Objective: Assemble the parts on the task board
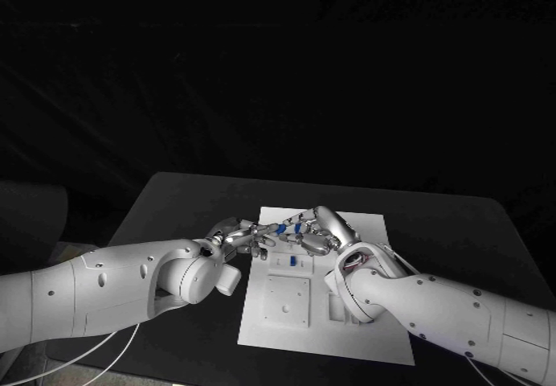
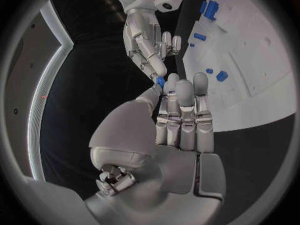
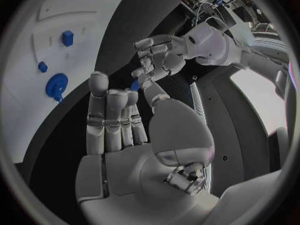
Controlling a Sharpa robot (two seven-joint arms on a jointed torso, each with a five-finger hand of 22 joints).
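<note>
A small blue part [image 2: 161,81] is held in the air between the fingertips of both hands, above the far-left portion of the white task board [image 1: 371,338], which lies in the middle of the black table [image 1: 464,233]. In the left wrist view the part sits at the meeting point of the left hand [image 2: 178,120] and the right hand [image 2: 147,42]; in the right wrist view the same blue speck [image 3: 135,85] shows between the two sets of fingertips. The step in hand appears to be a hand-to-hand transfer or regrasp of the part before insertion; which hand bears it cannot be told with certainty. The left hand's long fingers stand nearly straight and side by side, thumb brought across to the part. The right hand's fingers are curled toward the same point, tips on or just beside the part. Further blue parts [image 2: 209,7] lie on the board, and a round blue piece [image 3: 56,86] sits on it. The next move likely calls for one hand to release cleanly while the other keeps the part oriented for its seat.
</note>
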